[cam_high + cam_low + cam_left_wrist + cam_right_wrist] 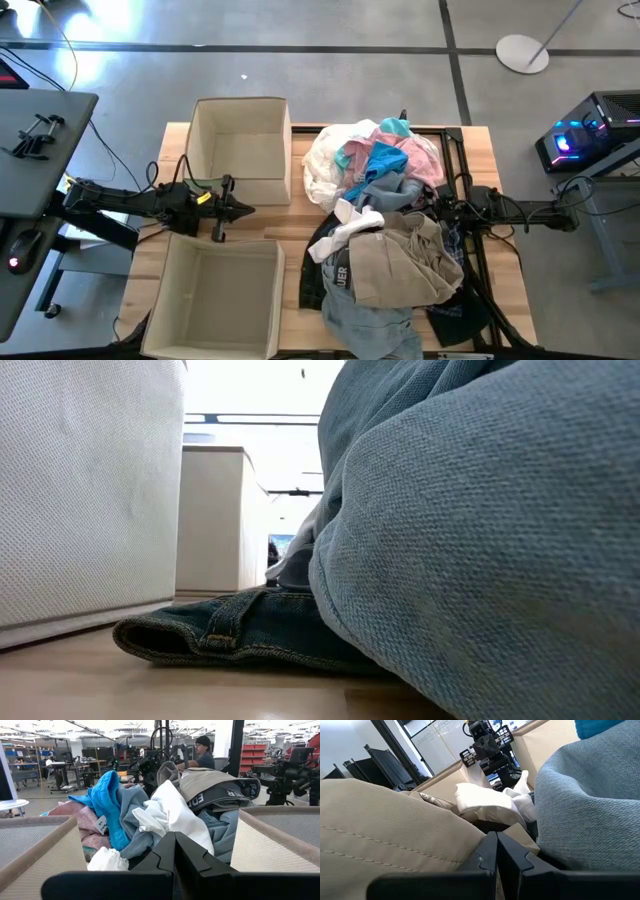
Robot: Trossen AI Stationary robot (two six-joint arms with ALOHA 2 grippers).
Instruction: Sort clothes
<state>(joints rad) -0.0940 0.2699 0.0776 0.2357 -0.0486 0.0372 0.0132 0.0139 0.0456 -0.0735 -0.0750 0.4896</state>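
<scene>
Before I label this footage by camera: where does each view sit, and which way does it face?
High view: overhead, straight down on the table, two bins, clothes pile; both arms show, left gripper shut between the bins.
Low view: tabletop height, looking level across; denim fills its right half, no arm visible.
Left wrist view: looks past its shut fingers at the pile.
Right wrist view: right gripper shut, buried among clothes, facing the left arm.
Shared: both wrist views show the white garment.

Bright, even light, soft shadows

From above I see pale glare on the grey floor [300, 25]. At table level the far room burns out white, and the denim [480, 540] fills the right half of the view, close and soft. My wrist views blur near my fingers.
</scene>
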